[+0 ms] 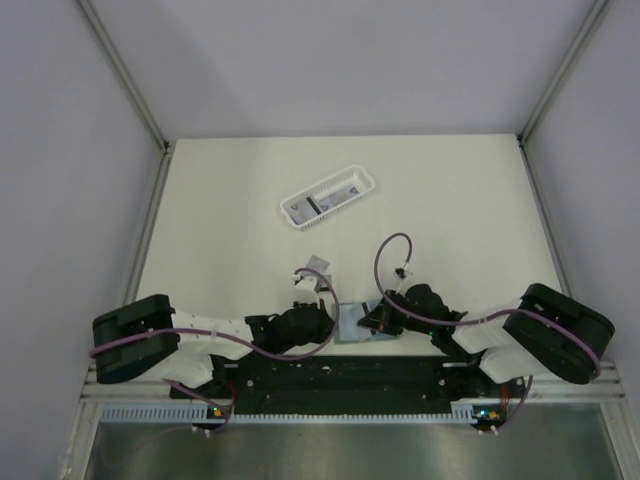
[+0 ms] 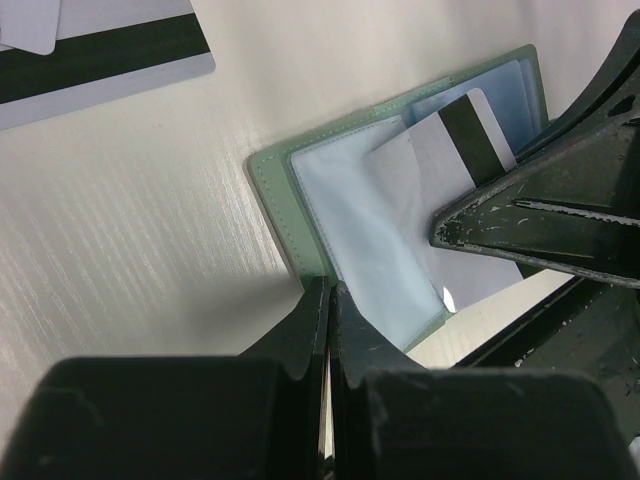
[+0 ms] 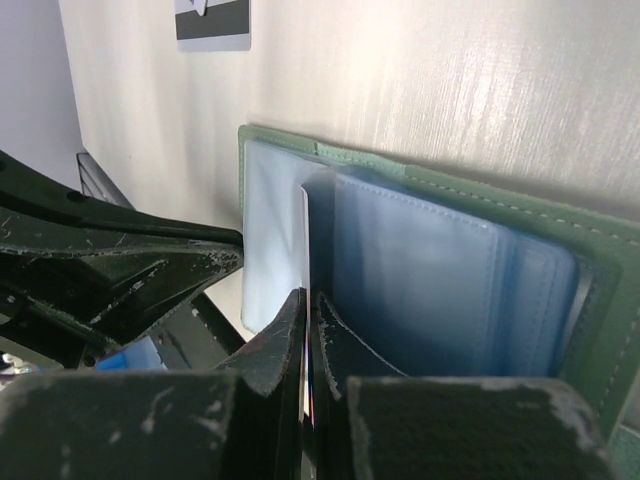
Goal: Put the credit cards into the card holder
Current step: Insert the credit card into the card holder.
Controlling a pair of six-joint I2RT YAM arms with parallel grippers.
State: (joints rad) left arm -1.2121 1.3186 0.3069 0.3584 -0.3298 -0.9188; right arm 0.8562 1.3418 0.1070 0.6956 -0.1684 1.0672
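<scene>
Left gripper [image 2: 329, 295] is pinched tight on the near green edge of the card holder [image 2: 275, 190], which lies open on the table [image 1: 450, 220], a pale cream surface with a faint streaked grain. Right gripper [image 3: 308, 300] is clamped on a credit card [image 2: 440, 150], black stripe up, over the holder's bluish sleeves; I can't tell whether it's inside one. The holder sits at the near edge, between my arms. Two loose cards lie overlapping just beyond, and the white basket [image 1: 290, 212] is farther back. Plain lilac-grey walls [image 1: 330, 60] and aluminium posts [image 1: 125, 70] box everything in.
</scene>
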